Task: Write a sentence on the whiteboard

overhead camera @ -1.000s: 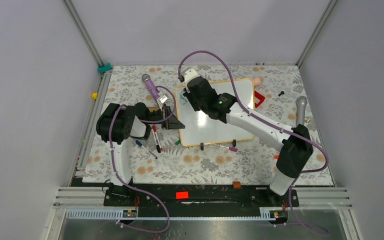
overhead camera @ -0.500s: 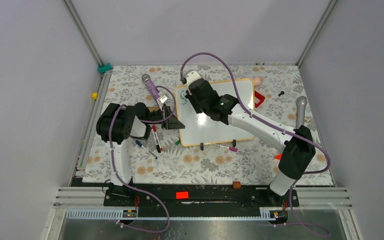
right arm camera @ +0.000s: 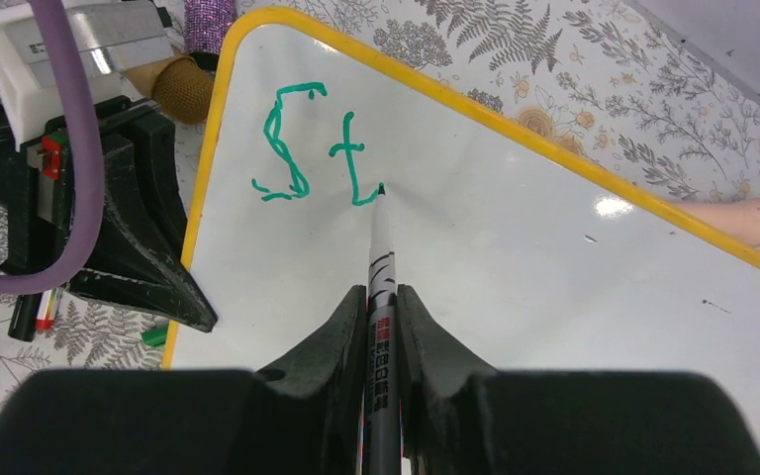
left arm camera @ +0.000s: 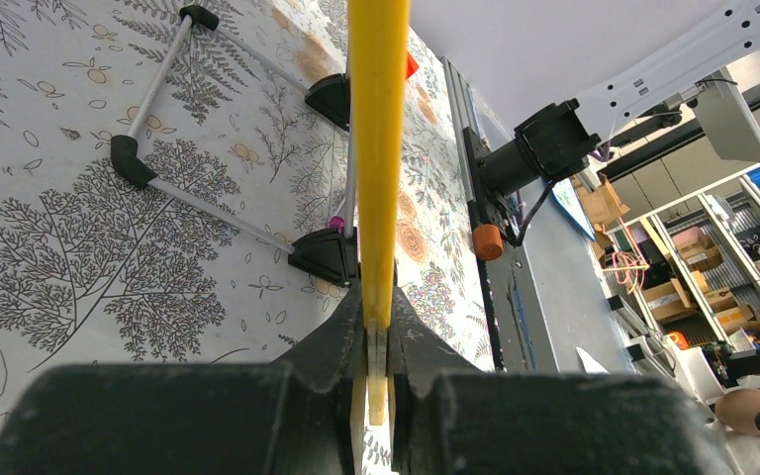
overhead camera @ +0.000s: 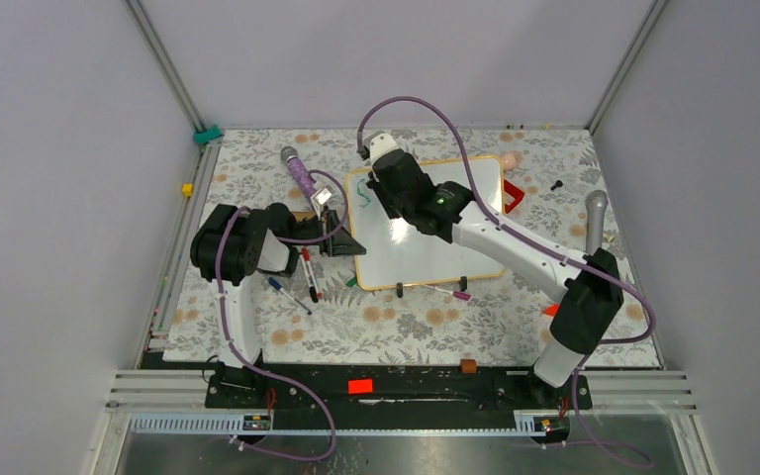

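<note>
The whiteboard, white with a yellow-orange frame, lies tilted on the flowered table. Green letters "St" of the sentence stand near its top left corner. My right gripper is shut on a grey-white marker, whose green tip touches the board at the foot of the "t". In the top view the right gripper hangs over the board's upper left part. My left gripper is shut on the whiteboard's frame, seen edge-on. From above, the left gripper sits at the board's left edge.
Loose markers lie left of the board, and a pink-capped one by its front feet. A purple glitter microphone lies behind the left gripper, a grey microphone at the right. A red object touches the board's right edge.
My right gripper with the marker has shifted slightly to the right across the board. The left gripper and the board have not moved.
</note>
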`<action>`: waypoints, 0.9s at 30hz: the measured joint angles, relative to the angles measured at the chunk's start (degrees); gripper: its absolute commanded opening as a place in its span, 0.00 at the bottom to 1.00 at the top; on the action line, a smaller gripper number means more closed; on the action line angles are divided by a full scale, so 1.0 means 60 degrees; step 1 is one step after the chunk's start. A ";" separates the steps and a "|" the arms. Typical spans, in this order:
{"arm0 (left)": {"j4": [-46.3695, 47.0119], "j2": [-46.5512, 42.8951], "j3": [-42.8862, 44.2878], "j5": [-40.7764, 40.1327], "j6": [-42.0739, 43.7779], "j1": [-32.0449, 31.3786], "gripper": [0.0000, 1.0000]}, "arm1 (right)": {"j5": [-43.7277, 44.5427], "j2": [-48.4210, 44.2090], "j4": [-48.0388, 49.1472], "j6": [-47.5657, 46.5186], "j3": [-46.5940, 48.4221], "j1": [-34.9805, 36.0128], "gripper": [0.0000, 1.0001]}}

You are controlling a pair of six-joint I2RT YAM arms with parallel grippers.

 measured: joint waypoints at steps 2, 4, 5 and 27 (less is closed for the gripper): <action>0.0000 0.0000 0.0000 0.0000 0.0000 0.0000 0.00 | -0.0073 -0.0138 -0.0007 0.0000 -0.0047 -0.0004 0.00; 0.0000 0.0000 0.0000 0.0000 0.0000 0.0000 0.00 | -0.0171 -0.0273 0.0022 0.0000 -0.0051 -0.0011 0.00; 0.0000 0.0000 0.0000 0.0000 0.0004 0.0000 0.00 | -0.0215 -0.0361 0.0025 0.0000 -0.0051 -0.0029 0.00; 0.0000 0.0000 0.0000 0.0000 0.0004 0.0000 0.00 | -0.0539 -0.0215 -0.0131 0.0011 -0.0040 -0.0364 0.00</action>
